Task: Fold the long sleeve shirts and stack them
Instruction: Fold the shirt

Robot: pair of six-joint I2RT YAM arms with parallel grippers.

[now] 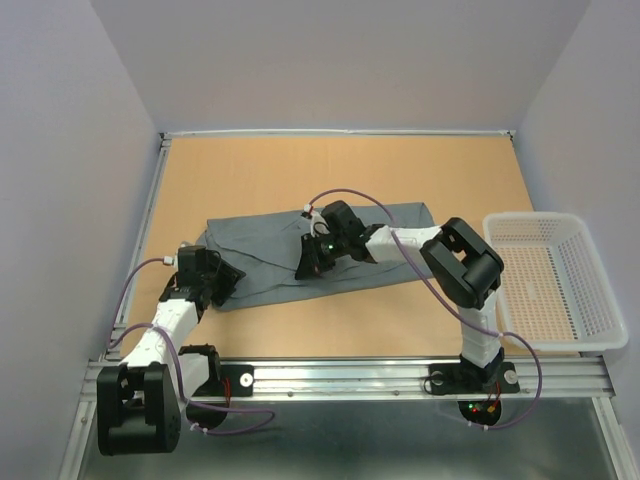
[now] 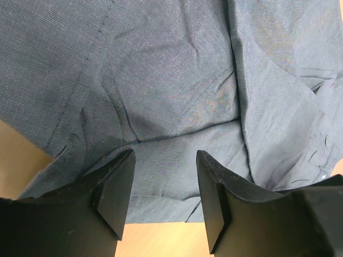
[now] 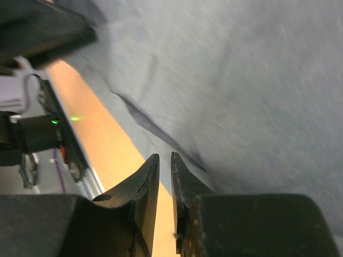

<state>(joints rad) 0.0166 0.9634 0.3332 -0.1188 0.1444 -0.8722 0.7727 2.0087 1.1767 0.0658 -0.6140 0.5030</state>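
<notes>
grey shirt (image 1: 260,245) lies in long band, mid table (image 1: 300,170). likely light, limp, creases easily; best taken at hem or fold edge. left gripper (image 2: 166,156) spread over its left end. right gripper (image 3: 165,158) jaws nearly together at near edge; cannot tell if cloth nipped.

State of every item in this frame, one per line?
grey shirt: lying flat on the table, folded into a long band.
white basket: upright, empty.
left hand: open over the shirt's near-left corner.
right hand: almost shut at the shirt's near edge; grip unclear.
</notes>
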